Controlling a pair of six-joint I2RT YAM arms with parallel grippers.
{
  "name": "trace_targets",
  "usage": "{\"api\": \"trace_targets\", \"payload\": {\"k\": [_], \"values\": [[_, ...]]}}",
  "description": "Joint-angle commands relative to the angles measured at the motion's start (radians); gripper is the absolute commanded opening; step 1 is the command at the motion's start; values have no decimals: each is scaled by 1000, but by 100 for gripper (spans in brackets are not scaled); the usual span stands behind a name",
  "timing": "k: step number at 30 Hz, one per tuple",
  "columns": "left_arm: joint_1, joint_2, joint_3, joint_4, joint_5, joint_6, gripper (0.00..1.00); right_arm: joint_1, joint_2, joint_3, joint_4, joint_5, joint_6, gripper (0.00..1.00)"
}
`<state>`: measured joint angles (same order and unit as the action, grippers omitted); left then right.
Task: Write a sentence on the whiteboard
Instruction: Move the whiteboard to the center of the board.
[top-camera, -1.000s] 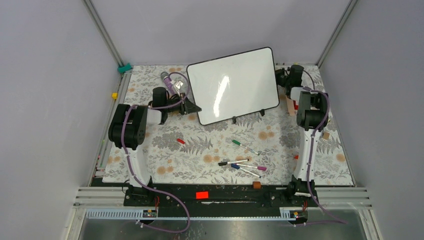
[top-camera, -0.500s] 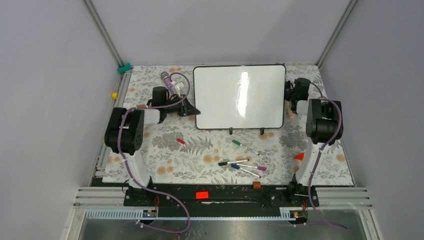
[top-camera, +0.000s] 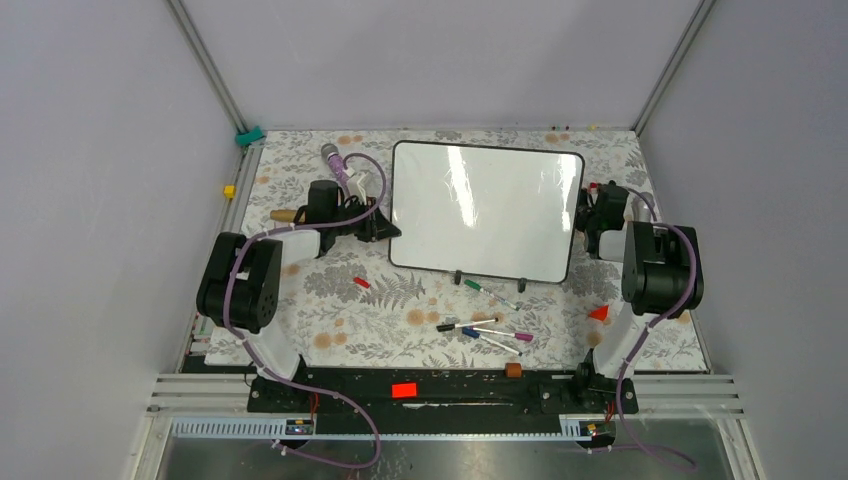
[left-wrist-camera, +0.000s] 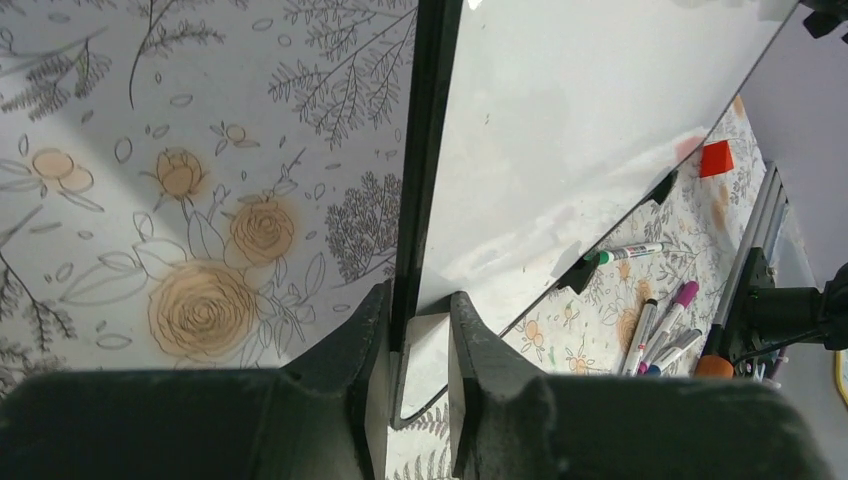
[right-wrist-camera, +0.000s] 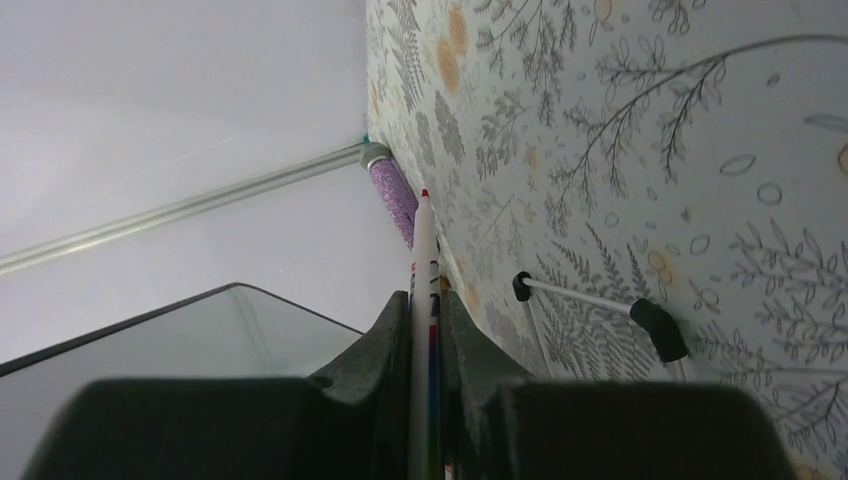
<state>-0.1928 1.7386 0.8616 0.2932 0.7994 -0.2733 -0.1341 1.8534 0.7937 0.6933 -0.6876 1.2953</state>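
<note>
Right wrist alone reveals a red-tipped marker (right-wrist-camera: 422, 250) in the right tool (right-wrist-camera: 425, 302).

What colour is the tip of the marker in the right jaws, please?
Red, on the slim white marker; best seen in the right wrist view.

No text, label or number is legible anywhere; the whiteboard (top-camera: 483, 210) pinched in the left claw (left-wrist-camera: 418, 312) reads blank.
</note>
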Motion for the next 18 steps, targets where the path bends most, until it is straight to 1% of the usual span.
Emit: {"api": "trace_targets", "payload": {"k": [1, 4, 9, 14, 18], "values": [[-71, -68, -52, 89, -100, -66, 0, 61, -104, -57, 31, -45, -69, 0], [-75, -116, -110, 105, -118, -73, 0, 60, -115, -79, 43, -53, -66, 0], [-83, -173, -154, 108, -137, -79, 0, 60, -146, -123, 46, -56, -74, 0], [-104, -258, -212, 86, -189, -71, 0, 60, -190, -181, 49, -61, -87, 0], [-107, -319, -269, 100, -204, -92, 0, 46, -206, -233, 97, -82, -81, 0]]}}
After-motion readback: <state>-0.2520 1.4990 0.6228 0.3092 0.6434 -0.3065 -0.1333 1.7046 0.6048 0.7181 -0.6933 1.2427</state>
